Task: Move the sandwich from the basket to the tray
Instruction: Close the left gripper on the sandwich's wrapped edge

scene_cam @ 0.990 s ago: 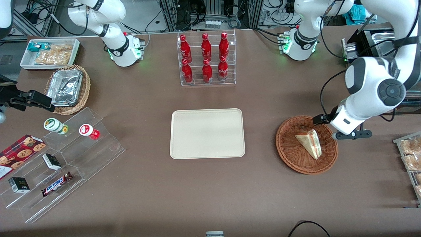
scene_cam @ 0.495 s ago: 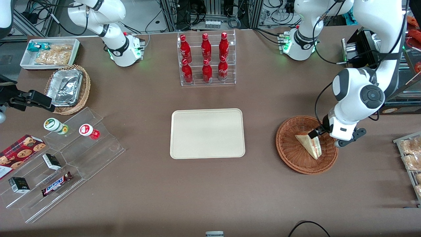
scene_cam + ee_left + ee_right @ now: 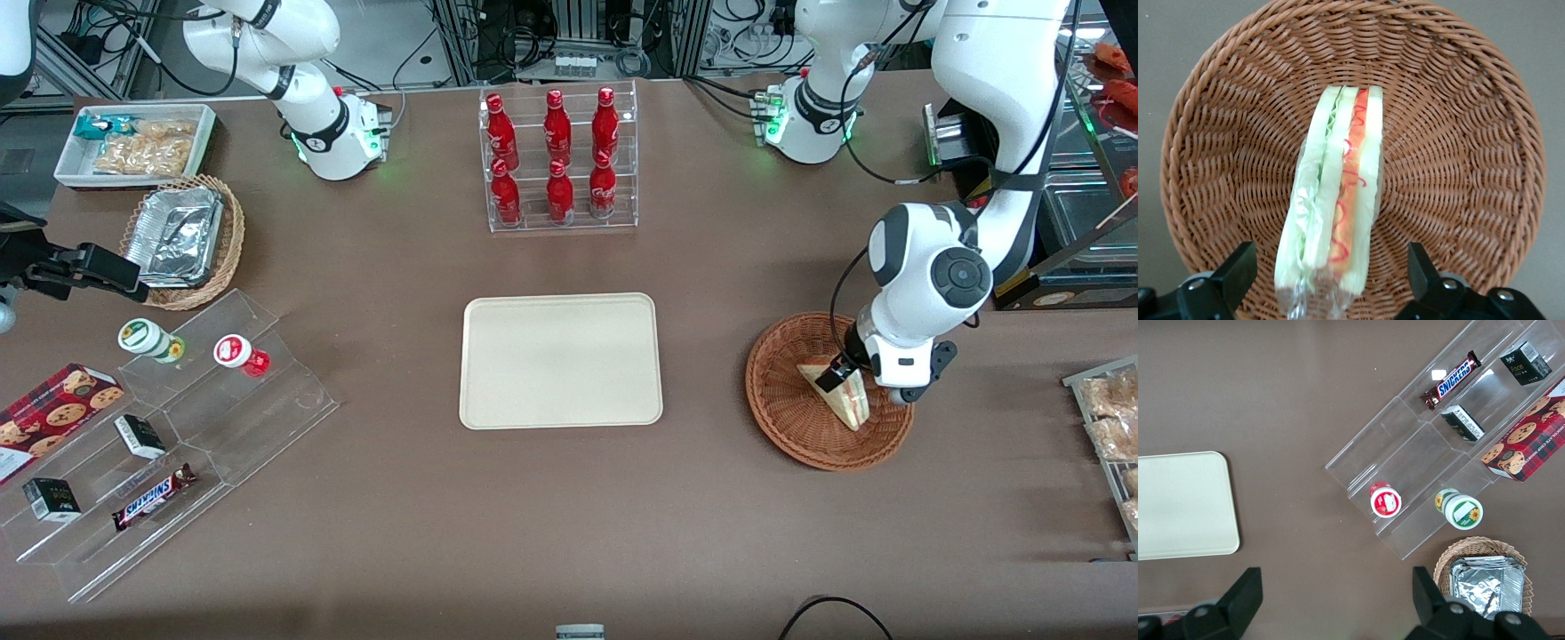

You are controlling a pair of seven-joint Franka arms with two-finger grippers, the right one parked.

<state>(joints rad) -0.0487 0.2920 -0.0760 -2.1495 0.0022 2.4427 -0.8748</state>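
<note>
I'm low over the basket (image 3: 829, 391) now, my gripper (image 3: 1328, 280) right above the sandwich (image 3: 1335, 207), which lies in the basket's middle on its side, filling layers showing. My fingers (image 3: 1238, 273) are spread wide, one on each side of its wide end, not touching it. The tray (image 3: 561, 360) sits mid-bench, well apart from the basket.

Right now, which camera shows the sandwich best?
The left wrist view: the sandwich fills it, layers showing, lying in the basket between the open pincer's fingers. The front view shows it small, partly hidden by the arm. The right wrist view misses it.
</note>
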